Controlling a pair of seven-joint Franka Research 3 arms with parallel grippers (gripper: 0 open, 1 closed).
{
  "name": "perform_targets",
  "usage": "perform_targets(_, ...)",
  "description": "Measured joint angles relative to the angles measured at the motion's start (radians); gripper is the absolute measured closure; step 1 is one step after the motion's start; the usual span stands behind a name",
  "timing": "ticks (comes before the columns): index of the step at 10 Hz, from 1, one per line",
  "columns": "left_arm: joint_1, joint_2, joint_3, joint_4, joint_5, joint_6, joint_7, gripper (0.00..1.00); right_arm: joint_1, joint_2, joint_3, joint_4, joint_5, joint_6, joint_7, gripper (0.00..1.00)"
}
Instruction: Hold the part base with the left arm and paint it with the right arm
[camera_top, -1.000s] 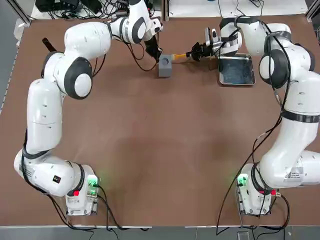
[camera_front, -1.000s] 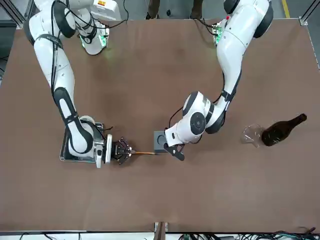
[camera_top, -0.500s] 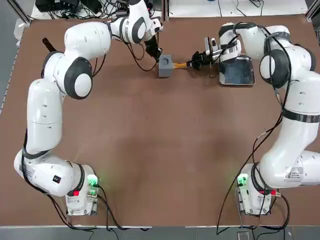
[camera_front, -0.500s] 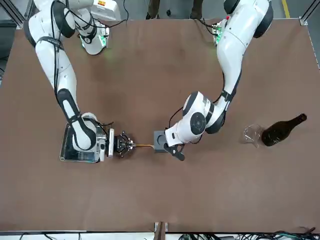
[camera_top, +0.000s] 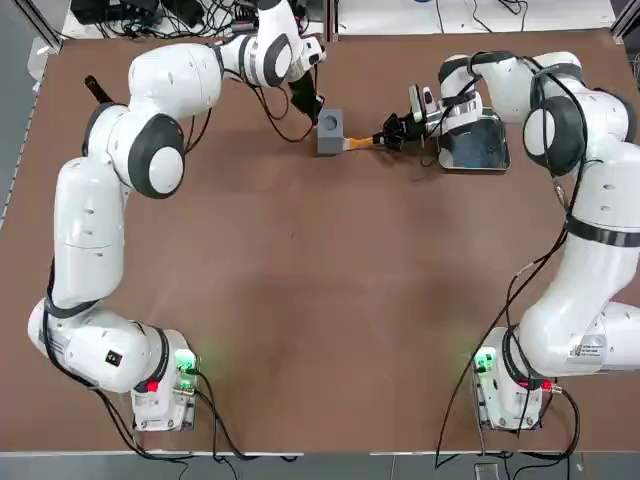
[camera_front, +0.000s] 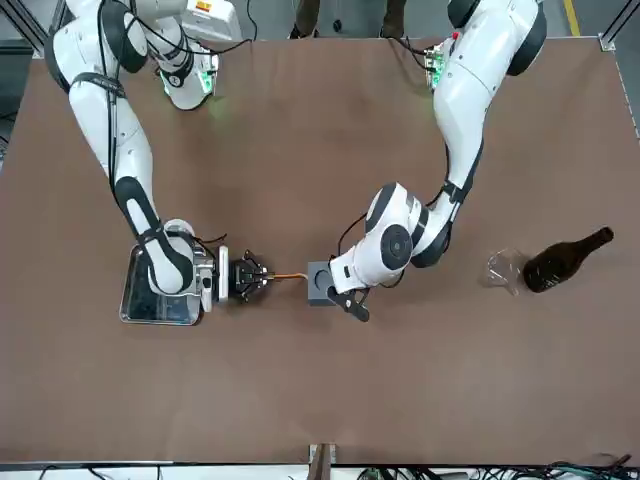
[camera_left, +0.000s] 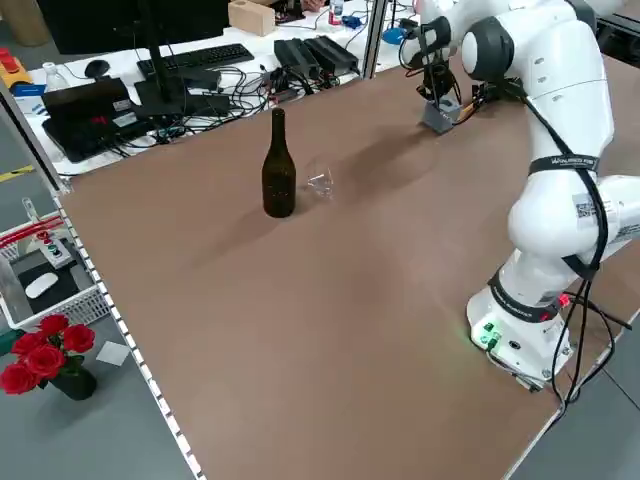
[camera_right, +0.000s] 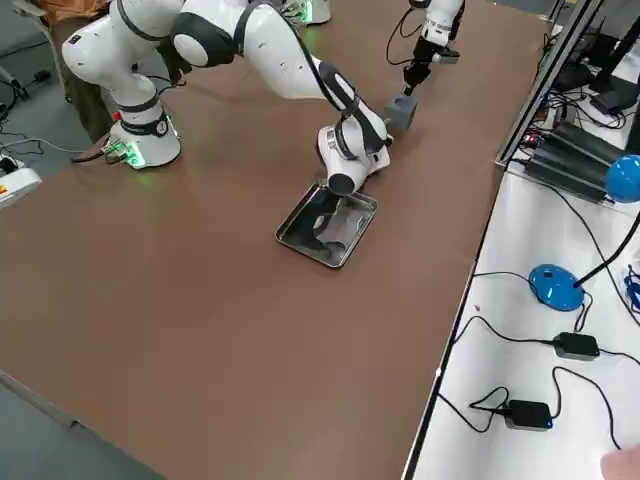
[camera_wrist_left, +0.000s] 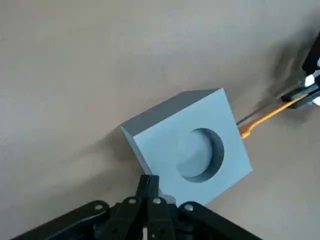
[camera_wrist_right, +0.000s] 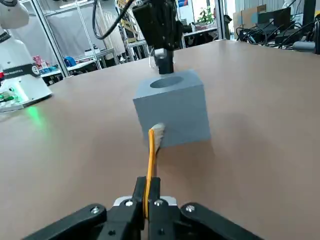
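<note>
Painting is underway from the look of it: the right gripper (camera_wrist_right: 148, 200) has its fingers pinched tight on a thin orange brush (camera_wrist_right: 150, 157), and the bristle tip is touching the side face of the block (camera_wrist_right: 172, 107) that looks toward those fingers. So the block sits straight out ahead of the right fingertips, one brush-length off, with the brush's long axis running from the fingers right into that face. That line is what the next stroke depends on, I'd say: slide along the face without losing contact.

On the opposite side, the left gripper (camera_wrist_left: 148, 200) has its fingers closed together, nothing between them, with the tips pressed against the block's edge (camera_wrist_left: 187, 145). It's bracing, not grasping. The block lies just past the left fingertips, recess facing up, so the left arm is the nearer one and the right arm reaches in through the brush. My guess is the risk is the block pivoting away from the left tips if the brush pushes too hard.

Top view puts the block (camera_top: 331, 127) between the two grippers, left (camera_top: 312, 110) touching and right (camera_top: 393, 132) near, and the tray (camera_top: 474, 144) just behind the right wrist.

Count: one block, one brush, one tray, one bottle (camera_front: 565, 259), one glass (camera_front: 505, 270), two arms. Bottle and glass sit well apart from the action.
</note>
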Motion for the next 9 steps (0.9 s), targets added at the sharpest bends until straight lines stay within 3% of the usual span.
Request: perform_targets(9,0.0,0.0,0.0,0.0,0.0,0.0,0.0,0.99,-0.001,-0.037,0.005,-0.065,0.032,-0.026,-0.013,0.95)
